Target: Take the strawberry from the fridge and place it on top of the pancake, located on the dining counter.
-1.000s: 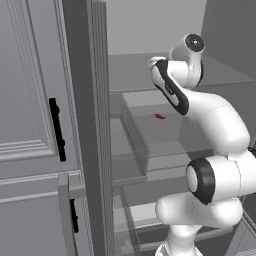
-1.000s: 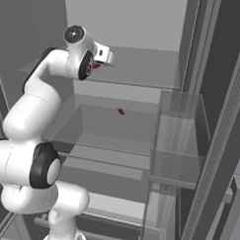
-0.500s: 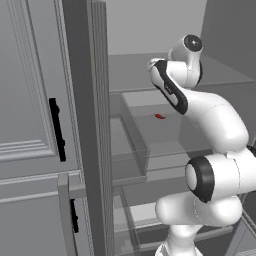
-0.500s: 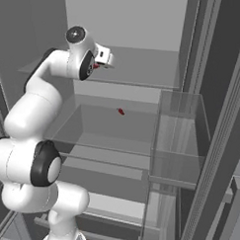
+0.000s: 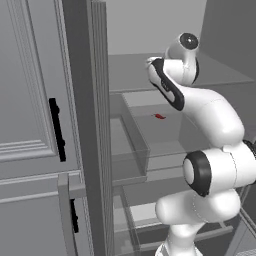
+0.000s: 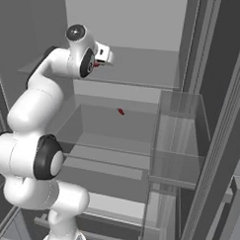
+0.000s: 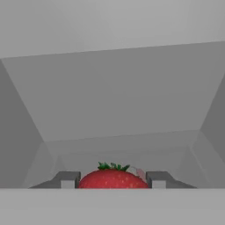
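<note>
Red against grey: the strawberry (image 7: pixel 113 178) sits at 6 o'clock in the hand view, green leaves up, between the two dark tips of the claw (image 7: pixel 113 180). Each tip stands flush against one side of the berry, so we read the claw as pinching it. Behind the berry we see a pale grey floor, side walls and back wall.

In the right base view the fridge (image 6: pixel 126 18) stands open, and the white hand is at the upper shelf (image 6: pixel 138 81), at about 10 o'clock in the picture. A speck of red, the strawberry (image 6: pixel 97 64), shows just under the hand.

On the glass shelf (image 6: pixel 91 135) one level down, at 5 o'clock from the hand, lies a small red thing (image 6: pixel 121 111). It is too small for us to tell what it is. It also shows in the left base view (image 5: pixel 159 116), at 6 o'clock from the wrist and well apart from it.

At 3 o'clock of the glass shelf a clear-walled door bin (image 6: pixel 178 139) hangs on the right door. A second bin (image 5: pixel 127 150) hangs on the left door (image 5: pixel 95 125). At 6 o'clock, low in the fridge, sits the drawer (image 6: pixel 113 208). At 9 o'clock in the left base view a light-grey cabinet (image 5: pixel 25 100) carries a black handle (image 5: pixel 56 130).
</note>
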Available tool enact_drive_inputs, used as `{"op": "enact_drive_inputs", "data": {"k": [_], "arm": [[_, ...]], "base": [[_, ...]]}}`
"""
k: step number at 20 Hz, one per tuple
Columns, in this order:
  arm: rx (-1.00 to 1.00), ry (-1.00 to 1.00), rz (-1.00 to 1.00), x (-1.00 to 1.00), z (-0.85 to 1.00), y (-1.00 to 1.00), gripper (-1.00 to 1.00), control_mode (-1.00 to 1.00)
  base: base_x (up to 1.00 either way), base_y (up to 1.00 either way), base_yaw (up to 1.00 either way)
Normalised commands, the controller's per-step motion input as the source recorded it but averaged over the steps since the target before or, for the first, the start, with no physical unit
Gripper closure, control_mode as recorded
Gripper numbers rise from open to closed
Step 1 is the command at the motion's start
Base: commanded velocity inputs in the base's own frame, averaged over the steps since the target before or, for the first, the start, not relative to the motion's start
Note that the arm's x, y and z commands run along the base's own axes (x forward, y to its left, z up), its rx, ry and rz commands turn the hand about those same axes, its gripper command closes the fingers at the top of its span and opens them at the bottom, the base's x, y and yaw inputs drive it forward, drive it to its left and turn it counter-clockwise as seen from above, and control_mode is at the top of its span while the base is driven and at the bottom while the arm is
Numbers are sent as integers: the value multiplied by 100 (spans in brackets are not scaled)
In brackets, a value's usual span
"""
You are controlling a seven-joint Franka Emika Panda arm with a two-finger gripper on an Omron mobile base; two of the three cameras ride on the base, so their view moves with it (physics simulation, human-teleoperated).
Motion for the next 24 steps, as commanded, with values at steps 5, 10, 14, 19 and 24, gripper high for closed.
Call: {"op": "enact_drive_inputs", "data": {"k": [5,10,14,19,24], "arm": [[0,-2,0,-7,-5,15,100,-100],[0,-18,1,-95,0,9,100,-100],[0,-25,6,-100,2,7,100,-100],[3,0,1,-100,35,-5,100,-100],[0,14,0,-100,30,-31,100,-100]], "base": [[0,0,0],[0,0,0],[0,0,0],[0,0,0],[0,0,0]]}}
